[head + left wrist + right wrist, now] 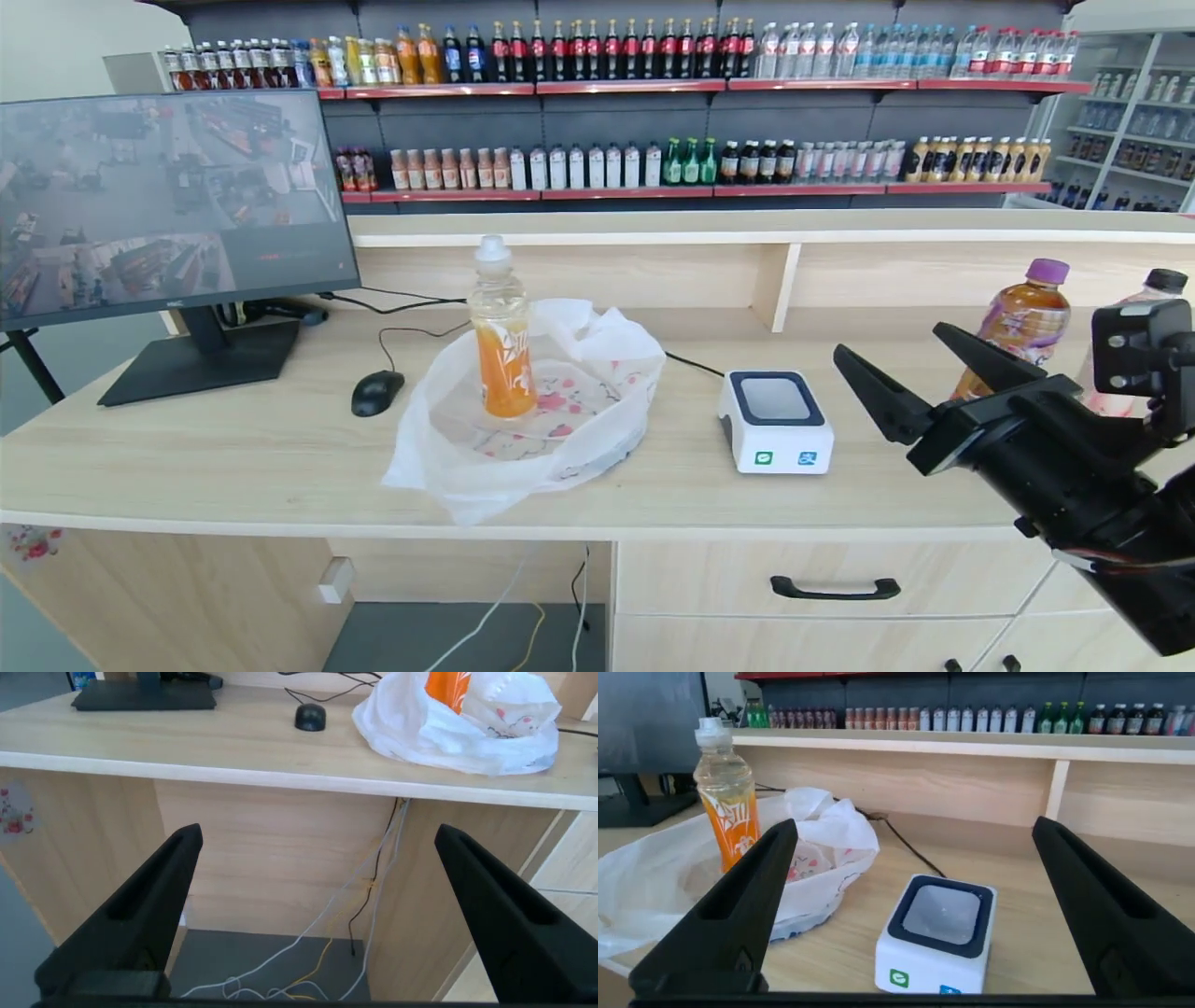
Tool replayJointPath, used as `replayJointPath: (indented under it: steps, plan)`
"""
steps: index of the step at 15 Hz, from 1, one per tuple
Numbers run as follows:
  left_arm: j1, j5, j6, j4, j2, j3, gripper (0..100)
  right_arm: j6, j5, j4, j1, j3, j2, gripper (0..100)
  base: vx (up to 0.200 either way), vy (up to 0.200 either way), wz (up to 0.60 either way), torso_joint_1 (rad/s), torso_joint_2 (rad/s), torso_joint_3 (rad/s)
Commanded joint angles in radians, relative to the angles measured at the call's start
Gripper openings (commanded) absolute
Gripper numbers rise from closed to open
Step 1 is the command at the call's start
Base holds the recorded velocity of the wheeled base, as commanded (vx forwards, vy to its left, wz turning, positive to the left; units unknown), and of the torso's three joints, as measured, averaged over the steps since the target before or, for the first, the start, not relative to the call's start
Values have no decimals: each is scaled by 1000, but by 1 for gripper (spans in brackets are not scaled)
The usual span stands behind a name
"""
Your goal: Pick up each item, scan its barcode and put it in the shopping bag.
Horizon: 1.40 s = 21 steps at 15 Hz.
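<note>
While your right claw (887, 338) gapes open by the purple-capped amber plastic bottle (1025, 322) at the bench (887, 509) right end, a skewed approach may topple it.

Three plastic drink bottles: white-capped orange one (502, 336), purple-capped amber one (1024, 325), black-capped one (1165, 280). One white plastic shopping bag (611, 359), one white boxy scanner (775, 425), one black mouse (376, 392), one dark monitor (168, 205).

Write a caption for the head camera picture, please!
Orange drink bottle stands in the shopping bag beside the scanner; open right gripper hovers nearby.
</note>
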Motion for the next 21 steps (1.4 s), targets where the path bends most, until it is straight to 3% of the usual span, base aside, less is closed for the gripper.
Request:
replayJointPath:
  steps: [1, 14, 21]
  plan:
    - [0, 0, 0, 0, 0, 0, 100, 0, -1, -1, -5, 0, 18, 100, 0, -200, 0, 7, -2, 7]
    - [0, 2, -2, 0, 0, 0, 100, 2, -1, -1, -47, 88, 85, 100, 0, -200, 0, 2, 1, 4]
    - [0, 0, -2, 0, 0, 0, 100, 11, 0, -1, -47, 25, 170, 100, 0, 0, 0, 0, 0, 0]
